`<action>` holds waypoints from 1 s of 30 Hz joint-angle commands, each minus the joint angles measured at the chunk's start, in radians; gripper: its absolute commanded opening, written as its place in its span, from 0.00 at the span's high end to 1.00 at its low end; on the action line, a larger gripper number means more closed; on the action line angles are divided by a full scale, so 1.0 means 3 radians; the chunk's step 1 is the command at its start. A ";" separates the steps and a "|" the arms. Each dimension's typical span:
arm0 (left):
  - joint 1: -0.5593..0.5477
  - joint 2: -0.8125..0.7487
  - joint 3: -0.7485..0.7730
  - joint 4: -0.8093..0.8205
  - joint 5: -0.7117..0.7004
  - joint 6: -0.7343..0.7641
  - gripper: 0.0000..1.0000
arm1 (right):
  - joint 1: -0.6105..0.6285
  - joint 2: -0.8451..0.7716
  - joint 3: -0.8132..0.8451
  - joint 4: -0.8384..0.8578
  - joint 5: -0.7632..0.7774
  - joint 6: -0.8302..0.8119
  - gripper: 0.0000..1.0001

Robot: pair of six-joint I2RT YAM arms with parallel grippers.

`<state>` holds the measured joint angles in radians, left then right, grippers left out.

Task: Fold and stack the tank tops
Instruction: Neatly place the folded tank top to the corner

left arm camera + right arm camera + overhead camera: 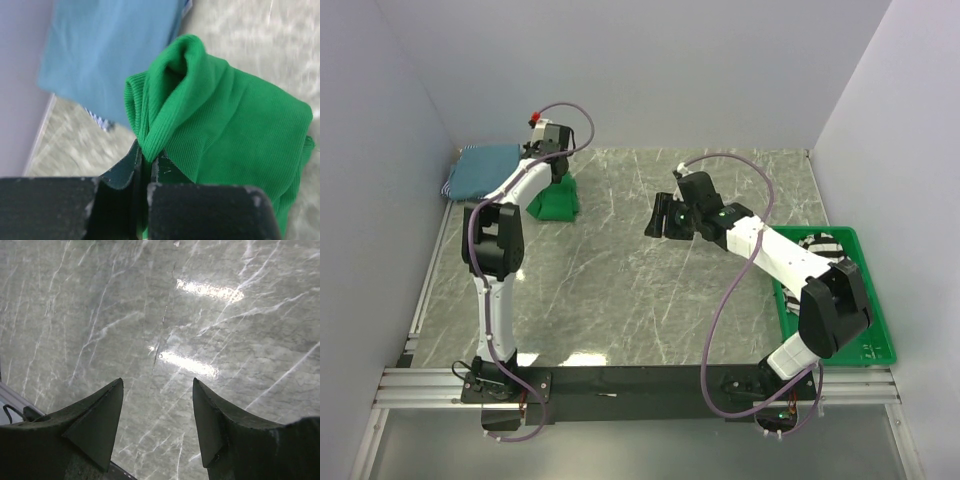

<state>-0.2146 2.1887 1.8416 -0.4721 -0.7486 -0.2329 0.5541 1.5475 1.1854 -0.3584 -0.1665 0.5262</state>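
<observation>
Along the near right side of the grey marble-patterned table (620, 300) we see a rigid green plastic tray (882, 345). At its far end lies a black-and-white striped tank top (820, 245), crumpled and partly hidden by the right arm.

Farther in, near the middle of the table, the right claw (658, 217) (157, 385) hangs above bare marble. From its wrist camera we find its two dark fingers (97, 422) spread wide apart with only the veined surface between them, so it has hold of nothing.

Beyond that, toward the far left, the left claw (558, 172) (145, 155) is pinched tight on a fold of the plain bright green tank top (555, 198) (225, 130). From the left wrist we see the ribbed cloth gathered into a hump that rises out of the closed fingers. From above, the rest of it drapes down in a tent shape, and its lower edge looks to rest on the marble.

Farthest of all, in the far left corner beside the wall, sit the folded teal-blue tank tops (485, 168) (110, 55), lying flat. A blue-and-white striped fabric edge (97, 119) peeks out from under them. The green top hangs just right of this pile; we cannot tell whether the two touch.
</observation>
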 commanded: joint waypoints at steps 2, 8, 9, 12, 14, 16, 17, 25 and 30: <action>0.0086 0.0144 0.0421 0.0484 -0.0174 0.0566 1.00 | 0.0019 -0.0111 -0.0075 0.0203 -0.0125 -0.0005 0.35; 0.0250 0.0374 0.0815 0.0622 -0.0097 0.0741 1.00 | 0.0035 -0.0142 -0.0132 0.0228 -0.0207 -0.0016 0.36; 0.0265 0.0384 0.0876 0.0663 -0.0087 0.0741 1.00 | 0.0040 -0.0142 -0.0147 0.0254 -0.0232 -0.0016 0.35; 0.0321 0.0410 0.0979 0.0709 -0.0020 0.0945 1.00 | 0.0040 -0.0101 -0.0137 0.0274 -0.0263 -0.0016 0.35; 0.0357 0.0415 0.1020 0.0715 0.0041 0.0976 1.00 | 0.0045 -0.0055 -0.0122 0.0274 -0.0288 -0.0016 0.35; 0.0378 0.0430 0.1091 0.0735 0.0056 0.1052 1.00 | 0.0045 -0.0030 -0.0106 0.0284 -0.0309 -0.0016 0.35; 0.0383 0.0441 0.1132 0.0725 0.0082 0.1078 1.00 | 0.0045 -0.0014 -0.0096 0.0284 -0.0334 -0.0011 0.36; 0.0444 0.0431 0.1317 0.0674 0.0220 0.1155 1.00 | 0.0045 -0.0009 -0.0060 0.0279 -0.0355 -0.0016 0.36; 0.0536 0.0405 0.1383 0.0623 0.0383 0.1109 1.00 | 0.0055 0.0016 -0.0055 0.0264 -0.0355 -0.0026 0.36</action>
<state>-0.0788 2.3276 2.1883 -0.3199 -0.6697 0.0906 0.5632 1.5475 1.1496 -0.3058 -0.2607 0.5266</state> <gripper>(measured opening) 0.058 0.645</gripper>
